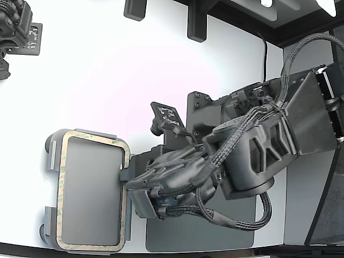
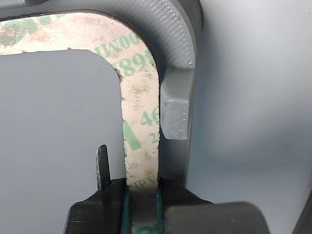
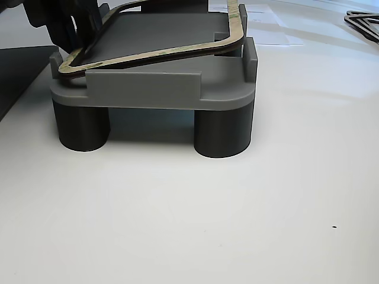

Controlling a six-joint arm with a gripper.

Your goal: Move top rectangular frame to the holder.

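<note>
The top rectangular frame, a thin mottled tan outline, lies over the holder, a light grey tray with raised edge tabs at the exterior view's lower left. My gripper is at the frame's long side nearest the arm. In the wrist view the two jaws of my gripper are shut on the frame's strip, beside a holder tab. The other view shows the frame tilted, one end low near the holder's rim and the far end riding higher over a tab.
A dark grey flat mat lies under my arm, beside the holder. The holder stands on dark round legs. A second arm sits at the exterior view's top left. Another frame lies far off on the white table.
</note>
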